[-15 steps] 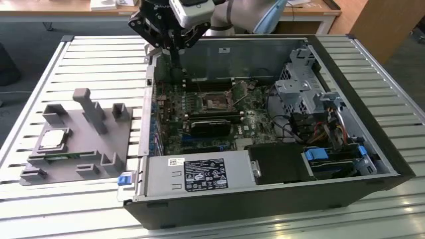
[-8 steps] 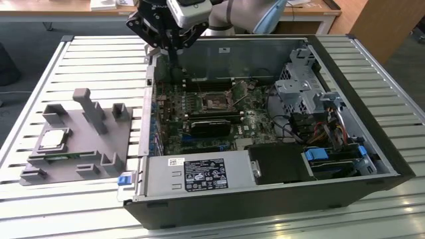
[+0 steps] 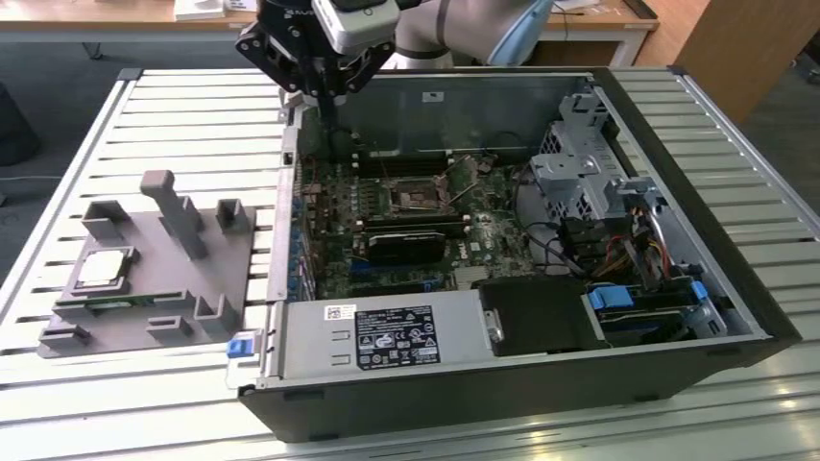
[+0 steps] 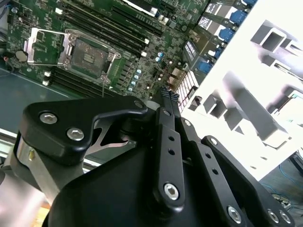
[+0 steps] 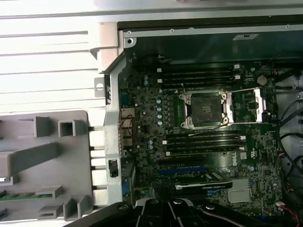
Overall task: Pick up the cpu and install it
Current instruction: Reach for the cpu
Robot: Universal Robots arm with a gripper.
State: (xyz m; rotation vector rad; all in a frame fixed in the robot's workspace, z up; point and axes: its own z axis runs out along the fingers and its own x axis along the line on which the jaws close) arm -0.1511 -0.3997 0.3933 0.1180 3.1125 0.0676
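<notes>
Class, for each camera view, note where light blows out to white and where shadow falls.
Exterior view: even light, a soft sheen on the slatted table, the motherboard shaded by the case walls. Second wrist view: the grey holder washes out to white, the gripper is a dark mass. First wrist view: the table slats glare white, the case interior is dim.

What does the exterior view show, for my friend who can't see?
A robot gripper hangs shut over the far side of an open computer case. The cpu lies on a grey holder at the exterior view's left.
</notes>
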